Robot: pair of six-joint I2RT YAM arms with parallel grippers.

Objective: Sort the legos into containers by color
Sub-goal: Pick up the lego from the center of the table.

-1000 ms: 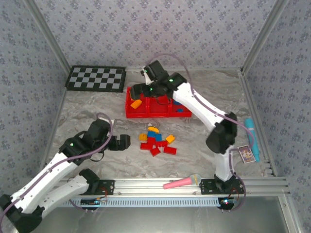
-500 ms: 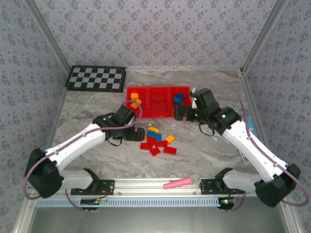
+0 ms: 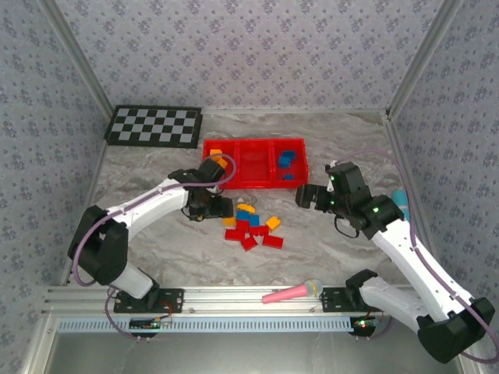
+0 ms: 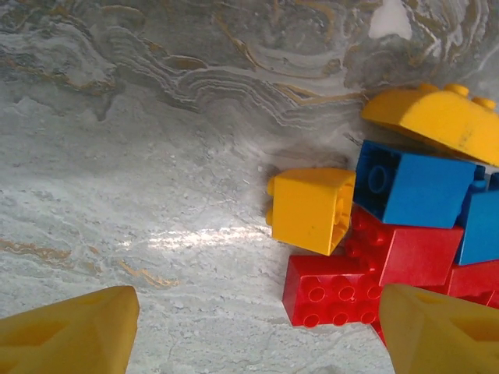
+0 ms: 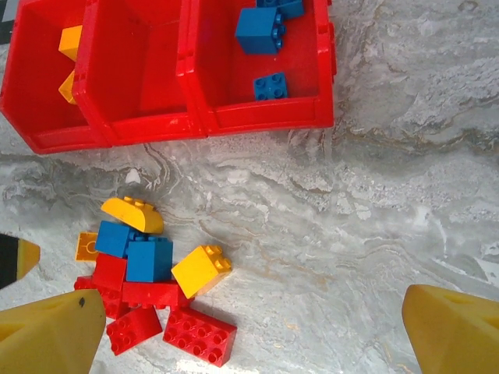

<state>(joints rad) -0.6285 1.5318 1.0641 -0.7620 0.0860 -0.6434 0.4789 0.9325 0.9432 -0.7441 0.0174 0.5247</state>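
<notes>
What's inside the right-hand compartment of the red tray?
Three blue legos, the farthest cut off by the picture's edge. The near wall of the tray may hide a strip of floor.

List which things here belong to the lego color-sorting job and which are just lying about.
Part of the job:
- loose pile of red, blue and orange-yellow legos
- red three-compartment tray
- orange-yellow bricks in its left compartment
- blue bricks in its right compartment

Just lying about:
- checkerboard
- pink microphone toy
- teal object by the right wall
</notes>
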